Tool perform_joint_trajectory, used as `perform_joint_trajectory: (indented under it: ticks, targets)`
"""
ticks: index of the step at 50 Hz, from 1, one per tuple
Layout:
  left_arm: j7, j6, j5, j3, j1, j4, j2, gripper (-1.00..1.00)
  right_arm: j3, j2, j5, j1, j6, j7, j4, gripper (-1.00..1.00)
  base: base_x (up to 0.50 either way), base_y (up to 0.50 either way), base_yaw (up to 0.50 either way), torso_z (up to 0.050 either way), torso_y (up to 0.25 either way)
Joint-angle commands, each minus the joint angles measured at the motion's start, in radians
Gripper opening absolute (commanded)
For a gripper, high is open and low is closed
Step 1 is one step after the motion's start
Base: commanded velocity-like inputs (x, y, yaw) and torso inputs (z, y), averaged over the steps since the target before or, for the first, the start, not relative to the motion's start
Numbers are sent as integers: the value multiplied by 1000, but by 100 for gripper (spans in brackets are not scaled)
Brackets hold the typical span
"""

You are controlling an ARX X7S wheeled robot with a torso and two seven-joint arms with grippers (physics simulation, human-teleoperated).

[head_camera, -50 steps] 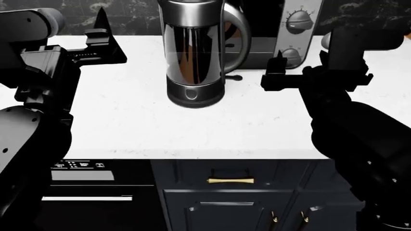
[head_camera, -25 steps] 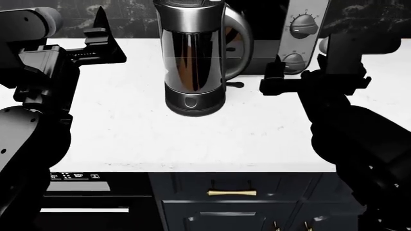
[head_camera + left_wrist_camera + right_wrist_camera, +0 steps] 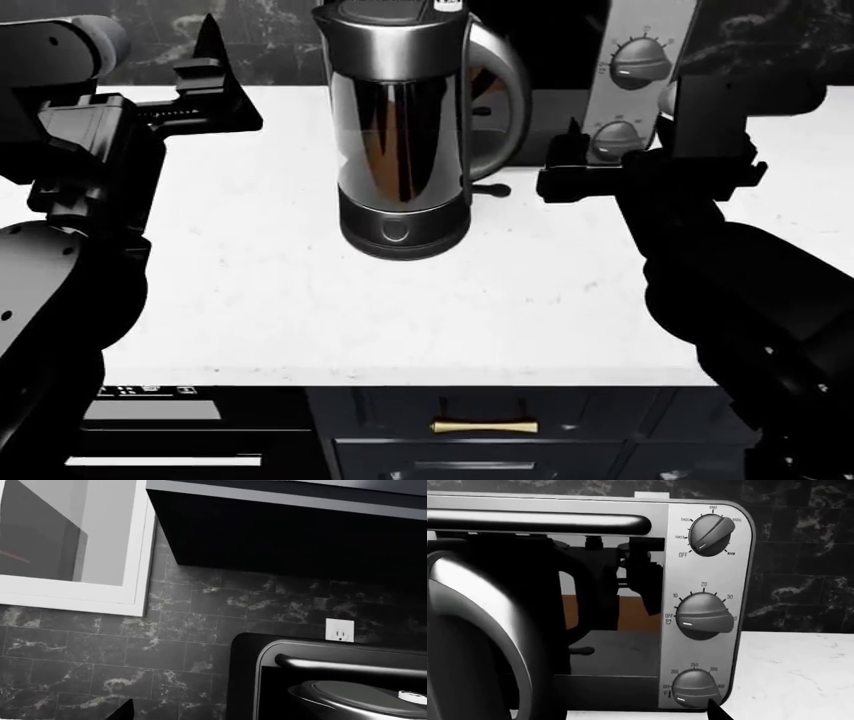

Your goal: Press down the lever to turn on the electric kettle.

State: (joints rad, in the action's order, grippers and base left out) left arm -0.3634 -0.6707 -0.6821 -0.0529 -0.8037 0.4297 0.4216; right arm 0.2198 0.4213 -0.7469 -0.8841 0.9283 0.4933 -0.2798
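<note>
The electric kettle [image 3: 400,130], a tall chrome cylinder with a dark grey lid and black base, stands on the white counter [image 3: 267,280]. Its lever [image 3: 489,188], a small black tab, sticks out to the right at the foot of the curved handle. My right gripper [image 3: 571,165] hovers just right of the lever, a short gap away, and looks open and empty. My left gripper [image 3: 211,75] is raised far left of the kettle, open and empty. The right wrist view shows the kettle's chrome side [image 3: 474,630] and the lever [image 3: 582,651]. The left wrist view shows the lid [image 3: 353,700].
A boxy silver toaster oven [image 3: 641,40] with round dials [image 3: 704,616] stands right behind the kettle, against the dark marble wall [image 3: 100,650]. A wall socket [image 3: 339,630] is above it. Dark cabinet fronts with a brass handle [image 3: 483,426] lie below the counter edge.
The head view has shifted: the kettle, counter and its front edge sit lower and larger in frame. Both arms keep nearly the same places in the view.
</note>
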Motion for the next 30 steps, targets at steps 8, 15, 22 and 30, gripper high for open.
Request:
perform_joint_trajectory:
  ticks: [8,15,22,30]
  targets:
    - [-2,4,-4,-3,2,0,3,100,0,8,-6,5,3,6,-7,100,96,0,0,0,0]
    - [-2,8,-2,-6,1,-4,2,100,0,9,-7,7,0,7,-7,100,94,0,0,0,0]
    - [-1,11,-3,-9,1,-6,0,100,-2,11,-7,9,-3,9,-6,100,88,0,0,0,0]
    - [0,17,-1,-12,1,-12,0,100,2,13,-7,11,-5,9,-5,100,84,0,0,0,0]
